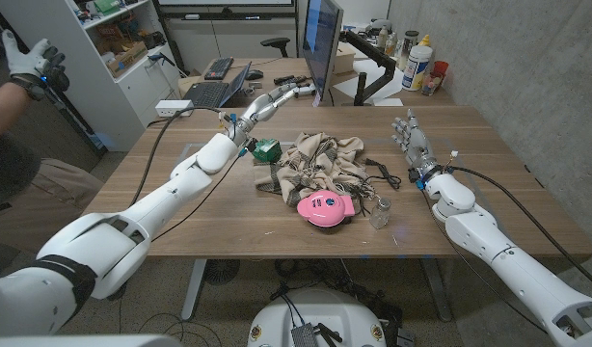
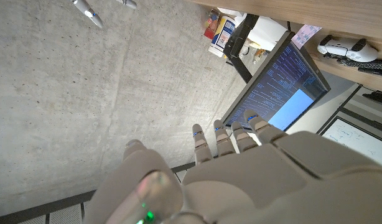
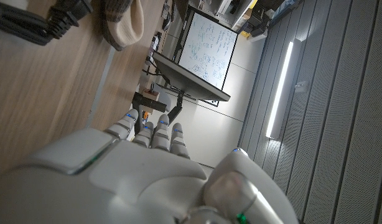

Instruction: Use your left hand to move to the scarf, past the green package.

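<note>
The left hand (image 1: 277, 97) is reaching with fingers spread and holding nothing, raised beyond the green package (image 1: 267, 149), while the scarf (image 1: 320, 164) is lying mid-bench in a soft, light, easily bunched heap, probably best gathered at a raised fold.

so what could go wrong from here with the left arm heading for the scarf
The left robot hand is raised near the monitor and could clip it. Coming down, the forearm might knock the green package beside the scarf. The pink case and small jar sit at the scarf's near edge and could get dragged.
</note>
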